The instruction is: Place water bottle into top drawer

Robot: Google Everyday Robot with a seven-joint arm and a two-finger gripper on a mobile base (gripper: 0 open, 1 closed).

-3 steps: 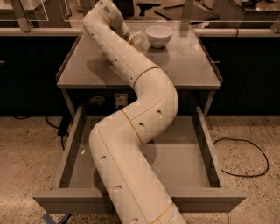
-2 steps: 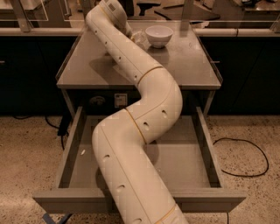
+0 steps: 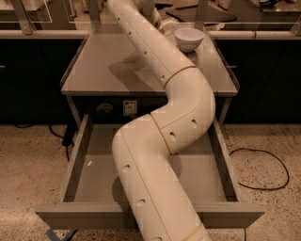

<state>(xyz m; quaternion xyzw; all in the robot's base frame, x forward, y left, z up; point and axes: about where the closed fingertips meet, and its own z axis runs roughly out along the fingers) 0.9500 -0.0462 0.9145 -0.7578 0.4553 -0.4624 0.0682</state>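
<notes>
- Arm (image 3: 155,155) rises from the bottom edge and crosses over the open drawer. It bends at an elbow to the right above the table's front edge, then runs up and left across the tabletop (image 3: 101,66) to the top of the view.
- Gripper (image 3: 149,8) sits at the far end of the table, cut off by the top edge. Whether it is open, closed or gripping cannot be told.
- Water bottle (image 3: 164,27): a pale clear shape at the far end of the tabletop, right against the wrist and just left of the bowl (image 3: 189,38). Mostly hidden, so whether it is held cannot be told. It is not in the drawer.
- Bowl: white, upright on the tabletop, contents not visible.
- Top drawer (image 3: 80,217): pulled fully out below the tabletop, front panel toward the camera. The visible floor holds only a small white speck (image 3: 89,164) near the left wall, and the arm hides the middle part.
</notes>
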